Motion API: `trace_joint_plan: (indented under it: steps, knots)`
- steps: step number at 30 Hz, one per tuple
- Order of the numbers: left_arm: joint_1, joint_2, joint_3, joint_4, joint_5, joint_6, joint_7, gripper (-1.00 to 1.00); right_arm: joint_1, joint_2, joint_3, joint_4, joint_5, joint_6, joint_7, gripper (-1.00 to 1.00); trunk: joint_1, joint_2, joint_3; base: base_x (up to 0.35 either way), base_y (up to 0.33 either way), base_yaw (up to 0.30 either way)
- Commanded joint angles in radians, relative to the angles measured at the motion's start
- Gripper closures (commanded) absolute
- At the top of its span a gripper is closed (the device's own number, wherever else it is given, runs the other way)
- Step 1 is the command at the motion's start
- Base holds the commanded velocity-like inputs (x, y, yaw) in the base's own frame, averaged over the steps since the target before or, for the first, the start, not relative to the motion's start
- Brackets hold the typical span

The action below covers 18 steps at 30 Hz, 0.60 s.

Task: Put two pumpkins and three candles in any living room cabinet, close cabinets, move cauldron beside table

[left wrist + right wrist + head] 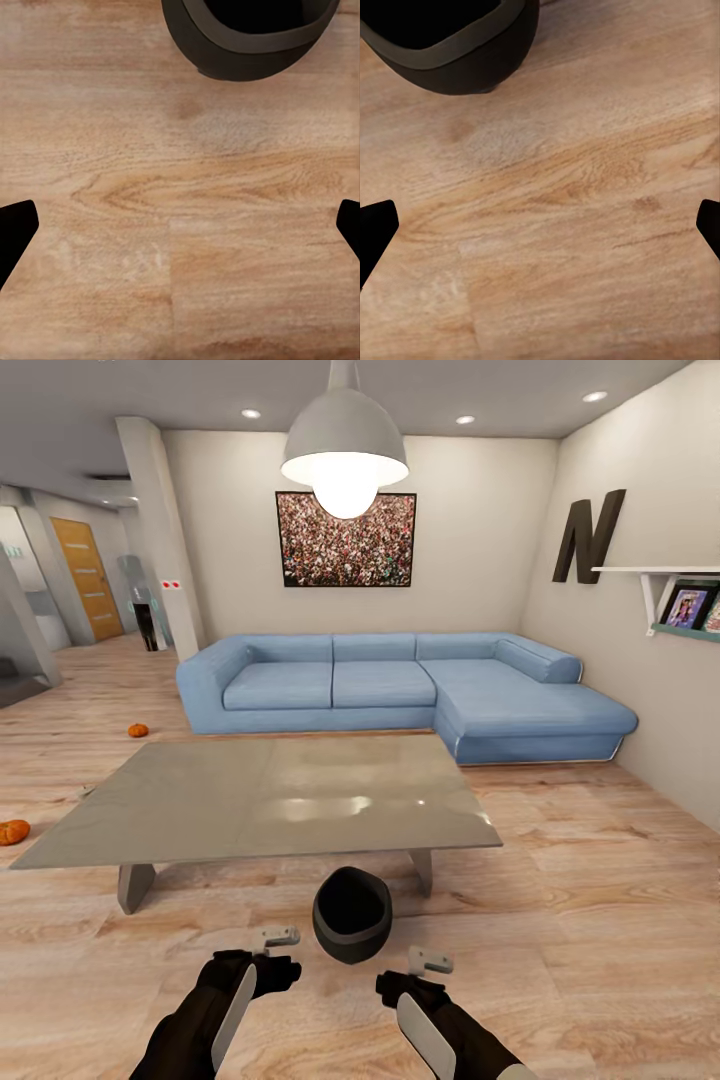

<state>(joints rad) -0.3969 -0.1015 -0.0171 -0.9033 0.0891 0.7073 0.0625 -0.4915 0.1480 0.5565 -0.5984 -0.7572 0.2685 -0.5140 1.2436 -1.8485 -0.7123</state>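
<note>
listing from the left of the head view: pumpkin one [13,831], orange, on the wooden floor [600,920] at the picture's edge, well apart from the robot and not yet stored; pumpkin two [138,730], farther back on the floor near the left end of the blue corner sofa [400,685], likewise uncollected. low grey coffee table [200,800], slab top bare, standing between sofa and robot. left gripper [275,936], held low over the floor with fingers apart and nothing between them; in the left wrist view its two dark fingertips [15,229] sit wide at the frame edges over bare planks. cauldron [352,913], black, open-mouthed, upright on the floor just beside the table's near edge and between the two grippers, touching neither; judged to sit there because the task wants it next to a table, so that part looks met. right gripper [430,960], also low, released and empty, fingertips [376,225] spread over floor beside the cauldron's wall [472,64]. white pendant lamp [344,455] and framed picture [346,539] above the sofa; letter n [590,537] and shelf [660,572] on the right wall. candles and cabinet: location cannot be told from these views.
</note>
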Motion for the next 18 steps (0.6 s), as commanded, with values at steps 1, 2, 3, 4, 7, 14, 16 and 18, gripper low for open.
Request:
trace_joint_plan:
  steps: [1, 2, 3, 4, 7, 14, 16, 18]
  knots:
    - [0.000, 0.000, -0.001, 0.000, 0.009, 0.004, 0.007, -1.00, -0.001, -0.001, 0.005, -0.002, -0.005, 0.000, -0.008, -1.00, 0.000, -0.001, -0.001, -0.005, 0.000, 0.000]
    - [0.000, 0.000, -0.001, 0.001, 0.009, 0.004, 0.007, -1.00, 0.000, -0.001, 0.005, -0.002, -0.005, -0.002, -0.008, -1.00, 0.000, -0.001, -0.001, -0.003, 0.000, -0.043]
    - [0.000, 0.000, -0.001, 0.001, 0.008, 0.004, 0.007, -1.00, 0.001, -0.001, 0.005, -0.002, -0.005, -0.003, -0.008, -1.00, 0.000, -0.001, -0.001, -0.003, 0.000, -0.084]
    - [0.000, 0.000, -0.001, 0.001, 0.009, 0.004, 0.007, -1.00, 0.001, -0.001, 0.005, -0.003, -0.006, -0.005, -0.008, -1.00, 0.000, -0.001, -0.001, -0.002, 0.000, -0.154]
    - [0.000, 0.000, -0.001, 0.001, 0.008, 0.004, 0.007, -1.00, 0.002, -0.001, 0.004, -0.002, -0.006, -0.007, 0.001, -1.00, 0.000, -0.001, -0.001, -0.001, 0.000, -0.224]
    - [0.000, 0.000, -0.001, 0.007, 0.008, 0.004, 0.007, -1.00, 0.002, -0.001, 0.001, -0.001, -0.008, -0.006, 0.038, -1.00, 0.000, -0.001, -0.001, -0.077, 0.000, -0.270]
    - [0.000, 0.000, -0.001, 0.007, 0.007, 0.004, 0.007, -1.00, 0.002, -0.001, 0.001, -0.001, -0.009, -0.006, 0.039, -1.00, 0.000, -0.001, -0.001, -0.052, 0.000, -0.278]
    - [0.000, 0.000, -0.002, 0.007, 0.007, 0.004, 0.007, -1.00, 0.002, -0.001, 0.000, -0.001, -0.011, -0.005, 0.039, -1.00, 0.000, -0.001, -0.001, -0.021, 0.000, -0.279]
